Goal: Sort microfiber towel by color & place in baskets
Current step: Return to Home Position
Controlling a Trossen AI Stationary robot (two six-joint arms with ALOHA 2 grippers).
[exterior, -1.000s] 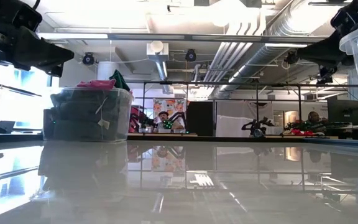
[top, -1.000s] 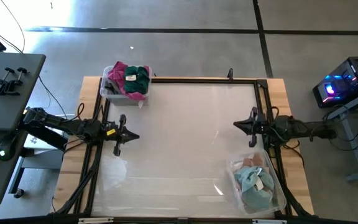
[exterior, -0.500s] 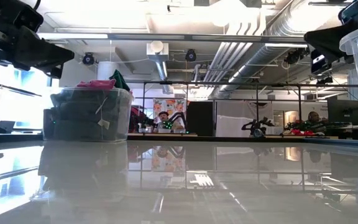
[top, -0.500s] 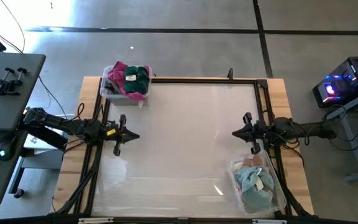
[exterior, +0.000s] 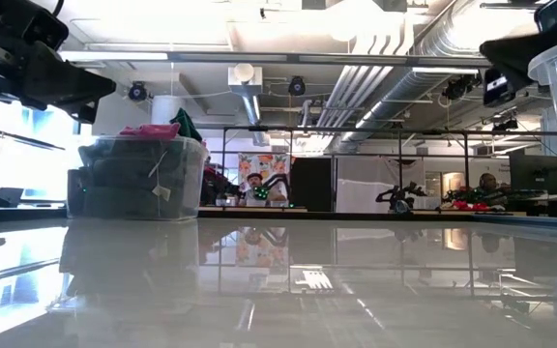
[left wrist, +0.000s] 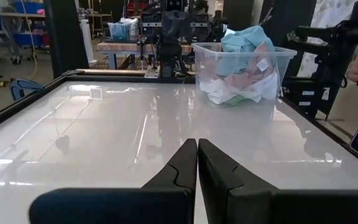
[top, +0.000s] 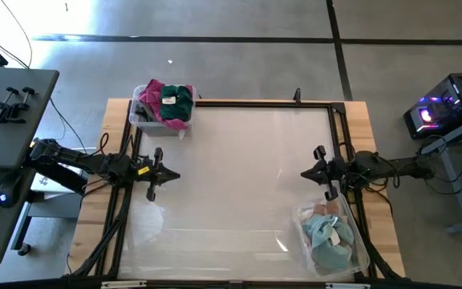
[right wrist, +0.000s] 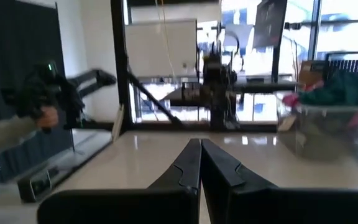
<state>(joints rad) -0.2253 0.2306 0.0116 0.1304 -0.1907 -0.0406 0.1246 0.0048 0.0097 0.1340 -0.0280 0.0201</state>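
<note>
The small clear basket point(top: 160, 112) stands at the table's far left corner, filled with pink and dark green towels point(top: 171, 98); it also shows in the low view point(exterior: 141, 179) and the right wrist view point(right wrist: 328, 124). The larger clear basket point(top: 331, 241) stands at the near right, holding light blue, peach and white towels point(left wrist: 241, 62). My left gripper point(top: 175, 176) hovers shut and empty above the table's left side. My right gripper point(top: 303, 173) hovers shut and empty above the right side, just beyond the larger basket.
A black frame point(top: 263, 103) runs along the table's edges. The white tabletop point(top: 239, 185) lies between the two arms. A person's hand point(right wrist: 45, 115) holding a dark device shows beyond the table in the right wrist view.
My right gripper has turned about its own axis above the table's right side, staying shut and empty. The baskets and towels have stayed where they were.
</note>
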